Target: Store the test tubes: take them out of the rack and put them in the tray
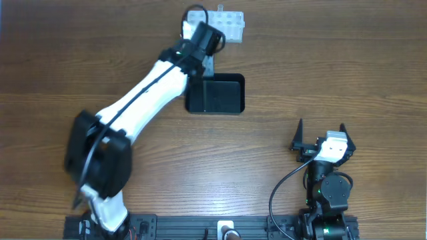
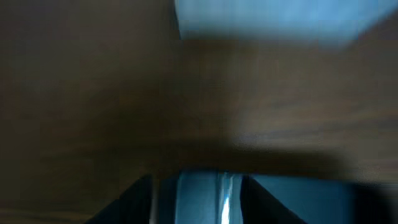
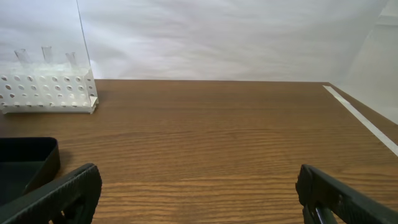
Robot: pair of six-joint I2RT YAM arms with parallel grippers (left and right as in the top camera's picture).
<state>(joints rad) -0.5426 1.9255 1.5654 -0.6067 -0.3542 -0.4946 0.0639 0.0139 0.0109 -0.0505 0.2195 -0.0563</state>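
Observation:
The white test tube rack point(image 1: 228, 24) stands at the table's far edge, and in the right wrist view the rack point(image 3: 48, 93) holds three upright clear tubes point(image 3: 46, 55). The black tray point(image 1: 215, 94) lies just in front of it. My left gripper point(image 1: 198, 27) is at the rack's left end. Its blurred wrist view shows a pale glassy tube point(image 2: 208, 198) between dark fingers point(image 2: 127, 205), over the tray. My right gripper point(image 1: 319, 137) stays open near its base, with nothing between its fingers point(image 3: 62, 193).
The brown wooden table point(image 1: 347, 60) is bare to the right of the tray and across the middle. A corner of the tray point(image 3: 28, 155) lies ahead of the right gripper. A white wall rises behind the table's far edge.

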